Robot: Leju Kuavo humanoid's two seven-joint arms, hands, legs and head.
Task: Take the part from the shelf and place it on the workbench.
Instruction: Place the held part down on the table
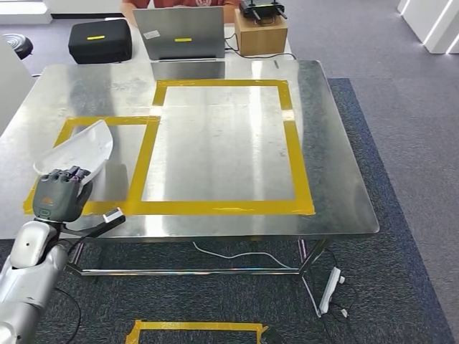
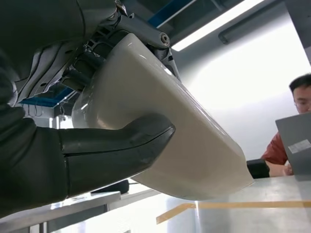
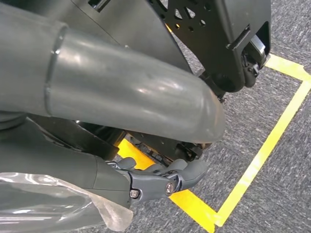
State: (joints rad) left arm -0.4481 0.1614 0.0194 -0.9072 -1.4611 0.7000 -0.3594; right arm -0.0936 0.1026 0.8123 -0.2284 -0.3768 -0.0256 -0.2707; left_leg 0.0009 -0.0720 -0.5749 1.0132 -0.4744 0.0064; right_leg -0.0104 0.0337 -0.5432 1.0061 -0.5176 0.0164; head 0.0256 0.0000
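Spanning the head view, steel workbench (image 1: 325,179) with yellow tape squares (image 1: 292,143), laptop (image 1: 179,32) behind, grey carpet. Left hand (image 1: 59,195) grips white part (image 1: 81,150) over smaller square; left wrist view adds thumb (image 2: 121,148) pressing part. Right hand (image 3: 161,179) holds nothing, fingers loosely curled

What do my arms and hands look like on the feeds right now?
The left arm is a jointed silver metal tube ending in a dark grey left hand with darker fingers, a small orange-and-green marking on its back and a thick grey thumb. The right hand shows a smooth grey cover, dark screw-jointed fingers and clear plastic wrap.
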